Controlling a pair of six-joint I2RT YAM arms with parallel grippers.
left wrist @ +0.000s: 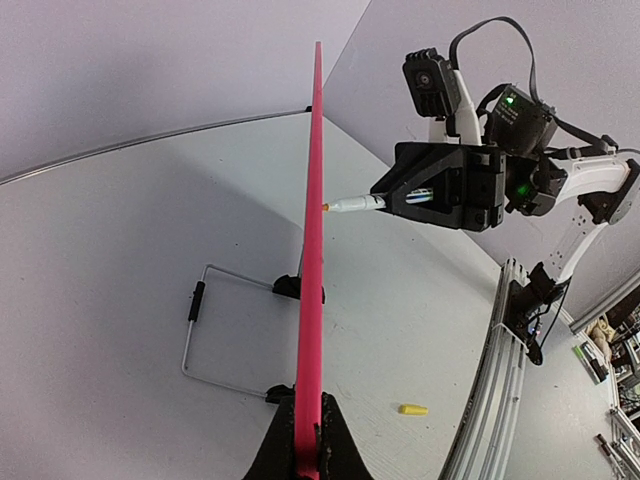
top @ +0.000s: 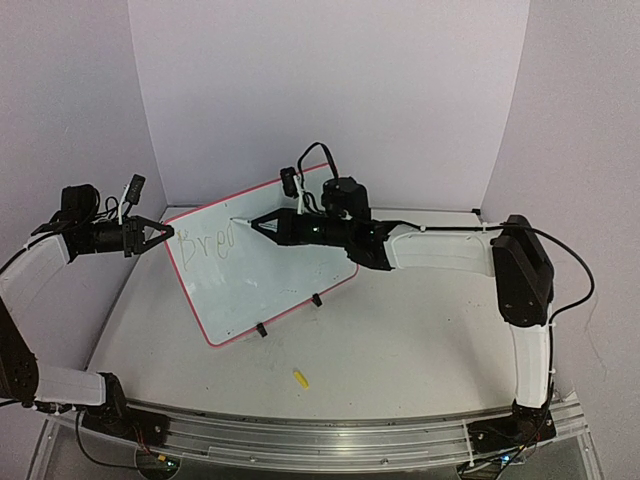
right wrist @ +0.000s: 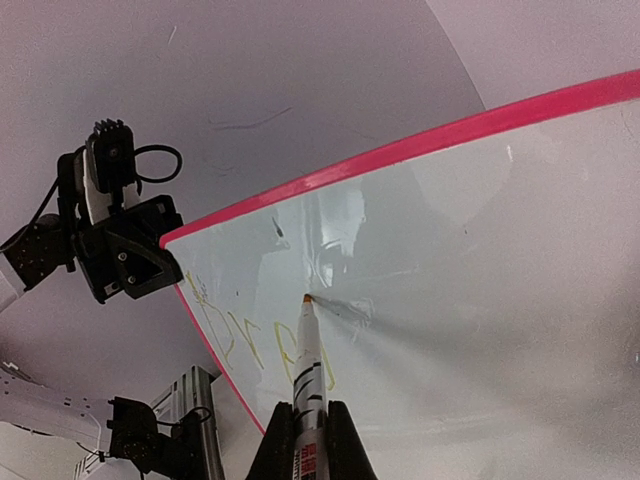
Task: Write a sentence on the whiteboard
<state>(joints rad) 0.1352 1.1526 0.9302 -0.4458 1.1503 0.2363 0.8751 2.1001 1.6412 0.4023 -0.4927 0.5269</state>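
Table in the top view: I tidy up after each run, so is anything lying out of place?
A small yellow cap lies loose on the table, in front of the whiteboard; it looks like a pen cap. Nothing else stands out.

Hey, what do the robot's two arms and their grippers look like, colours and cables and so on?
Both arms, the left arm and the right arm, have white links joined by black joint housings. The left gripper and the right gripper are black and wedge-shaped. A black cable loops over the right wrist, where a green light glows.
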